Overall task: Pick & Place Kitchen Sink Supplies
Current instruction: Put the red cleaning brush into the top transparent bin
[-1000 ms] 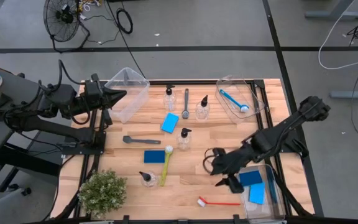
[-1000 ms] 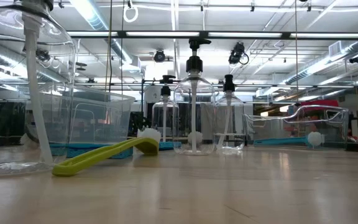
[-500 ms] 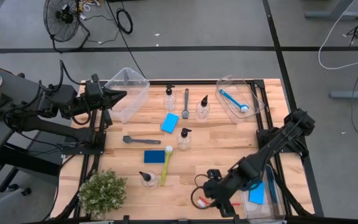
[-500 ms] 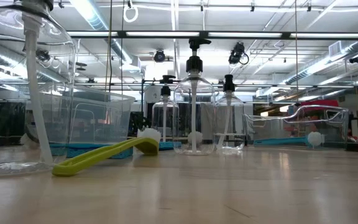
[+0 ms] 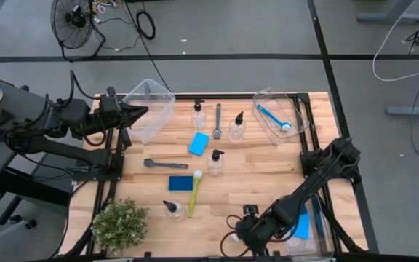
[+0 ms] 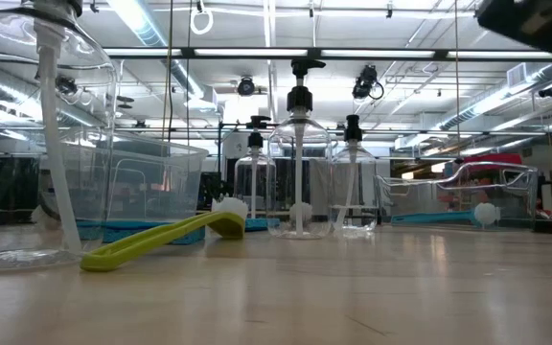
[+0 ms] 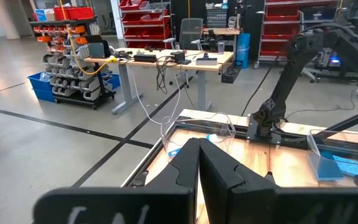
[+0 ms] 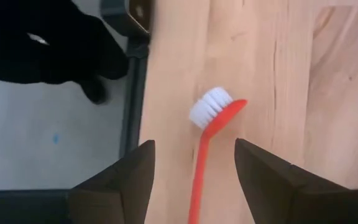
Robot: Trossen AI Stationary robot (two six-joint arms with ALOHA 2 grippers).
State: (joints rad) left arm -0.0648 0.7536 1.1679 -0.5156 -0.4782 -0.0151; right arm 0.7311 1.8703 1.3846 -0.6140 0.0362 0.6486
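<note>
Red brush [image 8: 211, 140] lies at the table's near edge, unlifted, between the spread fingers of the right gripper [image 8: 194, 165] just above. Bin [image 5: 324, 231] beside holds sponges; bottles, brushes, sponges remain out. Left gripper [image 7: 199, 163], clenched, waits at far-left corner.

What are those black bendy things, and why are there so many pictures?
They are two robot arms at a wooden table. One camera looks down from above, one sits at table height, and each arm's wrist carries one. On the table lie blue sponges, small clear bottles, brushes and a potted plant. The right end effector is open, hovering over a red brush near the table's edge, holding nothing. The left end effector is shut and waits high over the table's far-left corner.
</note>
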